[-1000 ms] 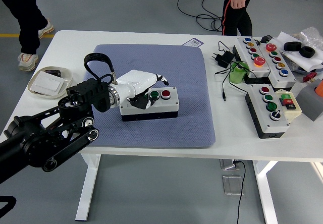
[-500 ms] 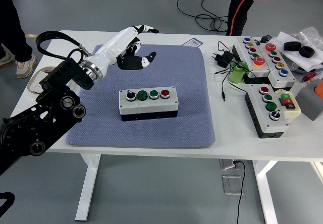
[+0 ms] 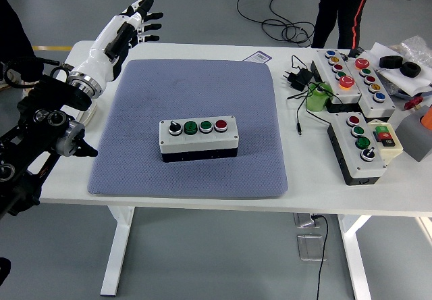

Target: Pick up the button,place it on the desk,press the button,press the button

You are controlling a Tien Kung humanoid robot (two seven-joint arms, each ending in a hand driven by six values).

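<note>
Button box (image 3: 198, 138) sits untouched; left hand (image 3: 128, 24) has lifted away.

— Grey button box (image 3: 198, 138) with a black base, resting flat and upright at the middle of the blue mat (image 3: 192, 171).

— On top?

— Row of four: black knob at left, two green buttons, one red at right. Untouched, lying square to the near edge.

The button box (image 3: 198, 138) is grey with black, green and red buttons. It sits on a blue-grey dotted mat (image 3: 196, 77). The left hand (image 3: 128, 24), upper left, is white with black fingertips.
</note>
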